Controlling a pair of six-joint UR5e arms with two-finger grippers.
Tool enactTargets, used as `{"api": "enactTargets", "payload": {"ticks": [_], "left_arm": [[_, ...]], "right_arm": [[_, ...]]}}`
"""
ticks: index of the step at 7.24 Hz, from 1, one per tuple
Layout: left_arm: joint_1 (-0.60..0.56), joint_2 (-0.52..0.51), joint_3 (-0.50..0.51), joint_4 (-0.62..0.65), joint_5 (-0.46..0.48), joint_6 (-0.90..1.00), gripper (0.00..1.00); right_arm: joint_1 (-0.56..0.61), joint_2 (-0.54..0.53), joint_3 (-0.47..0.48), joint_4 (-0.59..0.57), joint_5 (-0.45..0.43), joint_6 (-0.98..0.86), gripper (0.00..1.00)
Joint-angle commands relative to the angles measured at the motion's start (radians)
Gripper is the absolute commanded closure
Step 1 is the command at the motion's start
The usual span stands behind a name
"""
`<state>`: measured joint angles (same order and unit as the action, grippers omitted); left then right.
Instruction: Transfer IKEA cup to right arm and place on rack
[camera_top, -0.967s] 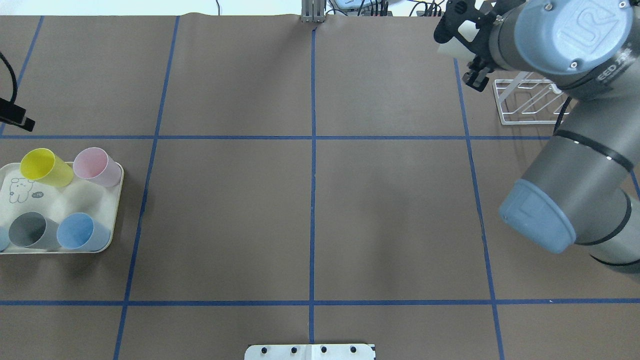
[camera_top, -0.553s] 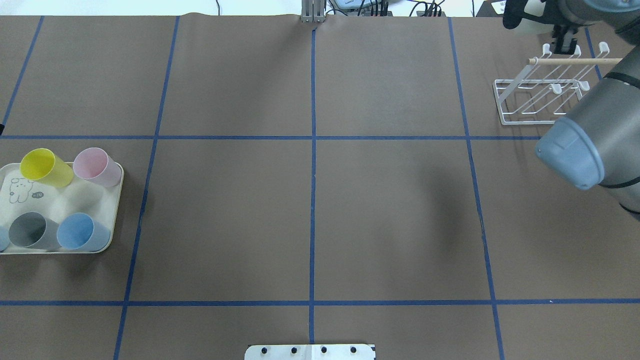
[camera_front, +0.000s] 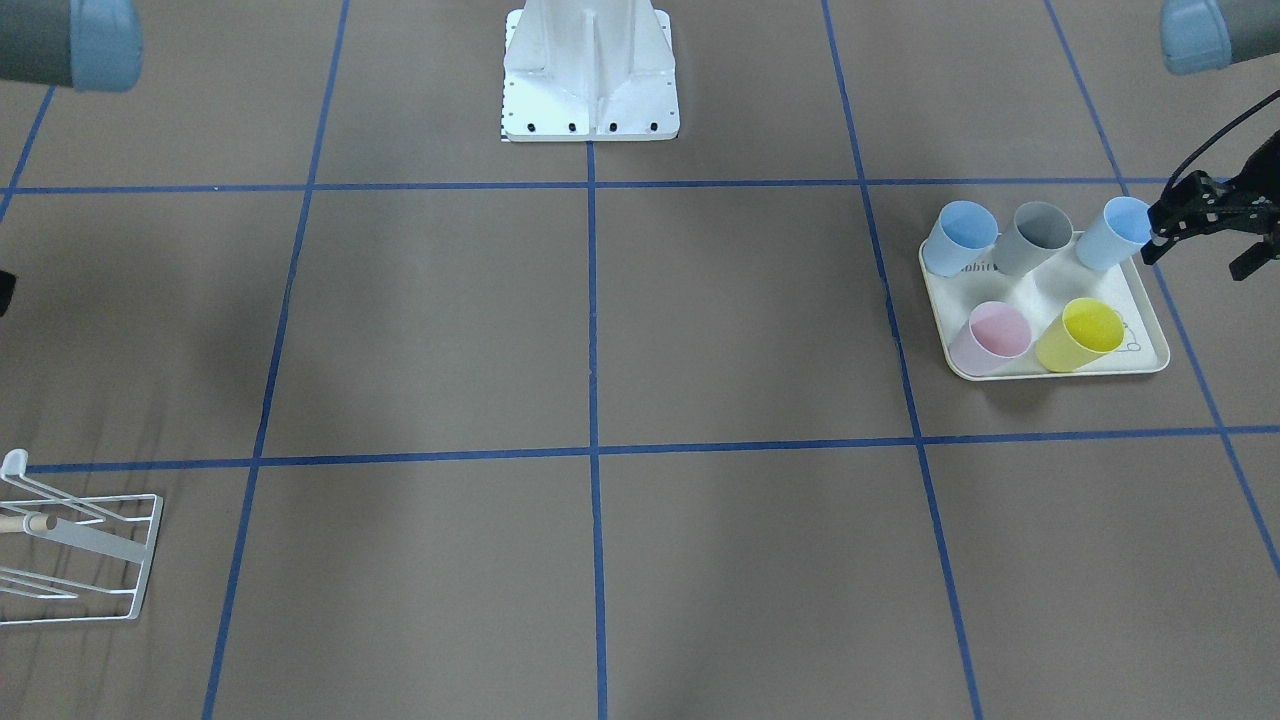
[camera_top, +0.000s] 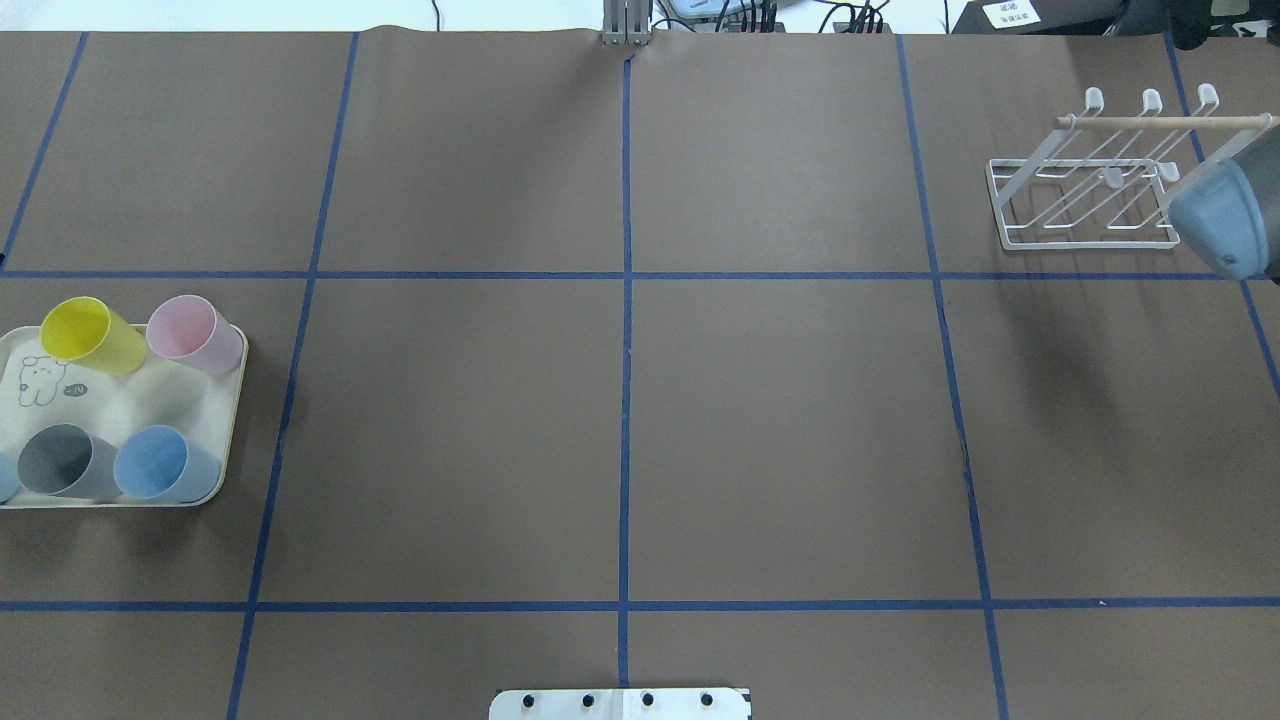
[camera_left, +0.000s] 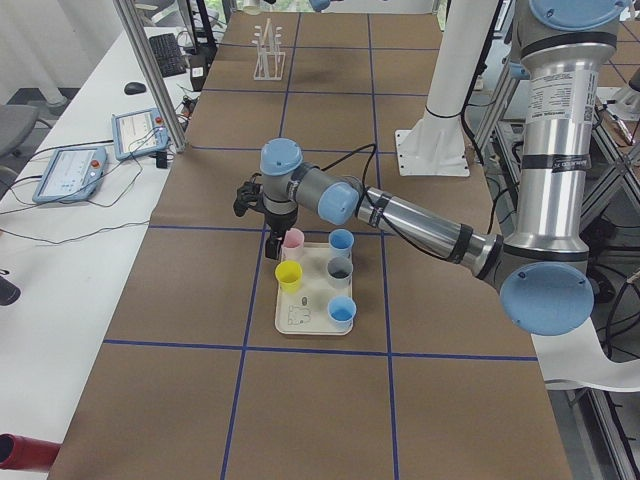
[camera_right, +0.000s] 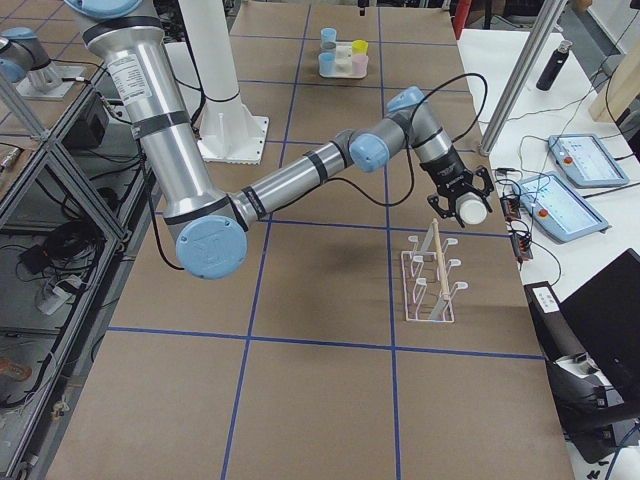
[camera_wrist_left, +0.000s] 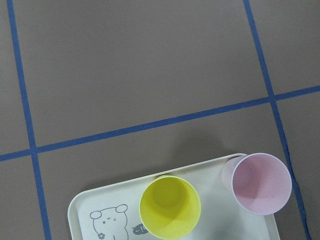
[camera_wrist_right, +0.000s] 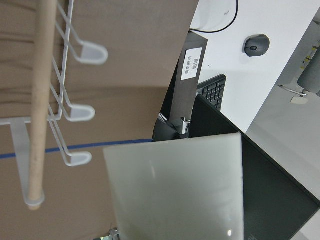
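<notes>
A white IKEA cup (camera_wrist_right: 175, 190) fills the right wrist view, and my right gripper (camera_right: 462, 203) is shut on it. In the exterior right view this cup (camera_right: 475, 211) hangs in the air just past the far end of the rack (camera_right: 430, 285), above the table's edge. The rack (camera_top: 1090, 190) is a white wire frame with a wooden dowel (camera_wrist_right: 42, 100) and stands bare at the back right. My left gripper (camera_front: 1196, 250) hovers open and holds nothing, beside the tray (camera_front: 1060, 372).
The cream tray (camera_top: 120, 400) at the left holds a yellow cup (camera_top: 85, 333), a pink cup (camera_top: 190, 330), a grey cup (camera_top: 60, 460) and blue cups (camera_top: 160, 465). Tablets, a keyboard and cables lie beyond the table's far edge.
My right arm swung the white cup rightward from left of the rack to beyond its far side, out of the overhead view. The left gripper left that view's left edge.
</notes>
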<state>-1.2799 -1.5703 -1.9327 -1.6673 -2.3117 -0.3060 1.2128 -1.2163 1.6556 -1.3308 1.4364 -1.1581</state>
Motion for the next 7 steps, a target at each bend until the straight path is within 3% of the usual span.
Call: {"api": "enactTargets", "payload": {"ticks": [1,3,7], "left_arm": [[0.001,0.003,-0.003,0.0,-0.002,-0.002,0.0],[0.001,0.001,0.0,0.0,-0.002,-0.002,0.0],[0.001,0.003,0.0,-0.002,-0.003,-0.004,0.0]], "right_arm": [[0.047,-0.006,-0.195,0.221,0.002,-0.161,1.0],[0.047,-0.017,-0.334,0.423,0.002,-0.17,1.0],[0.019,-0.029,-0.339,0.417,-0.011,-0.192,1.0]]}}
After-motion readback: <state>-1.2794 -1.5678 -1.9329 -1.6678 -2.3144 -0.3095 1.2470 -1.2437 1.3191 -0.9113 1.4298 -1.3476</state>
